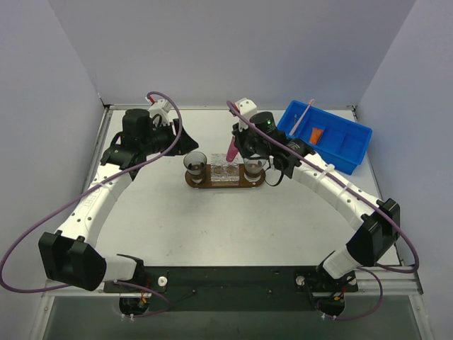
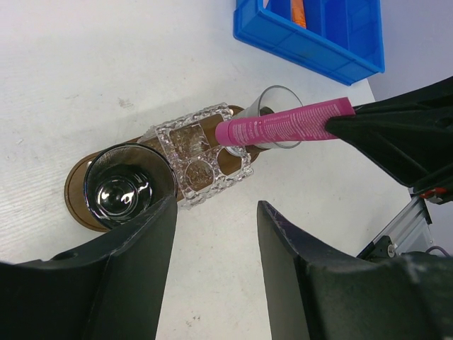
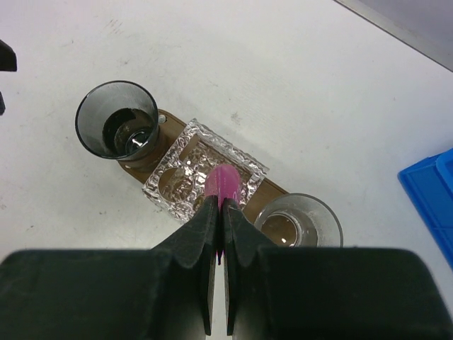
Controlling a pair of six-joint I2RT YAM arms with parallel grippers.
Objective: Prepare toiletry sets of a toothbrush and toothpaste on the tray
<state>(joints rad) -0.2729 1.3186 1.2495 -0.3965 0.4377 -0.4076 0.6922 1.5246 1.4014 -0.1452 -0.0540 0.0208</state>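
Observation:
My right gripper [image 3: 218, 205] is shut on the flat end of the magenta toothpaste [image 3: 224, 182], tube tip pointing down. The tube [image 1: 231, 150] hangs over the clear cut-glass holder [image 1: 225, 172] in the middle of the dark-brown tray [image 1: 192, 183]. In the left wrist view the tube [image 2: 283, 122] slants across the holder [image 2: 202, 152] and the tray [image 2: 74, 188]. My left gripper [image 2: 216, 205] stands open and holds nothing, just left of the tray. An orange toothpaste [image 1: 316, 134] and the pale-pink toothbrush [image 1: 303, 115] lie in the blue bin [image 1: 347, 152].
Two glass cups stand on the tray's ends, a dark one [image 1: 196, 163] at the left and a clear one [image 1: 255, 167] at the right. The blue bin sits at the table's back right corner. Grey walls close in the table on three sides.

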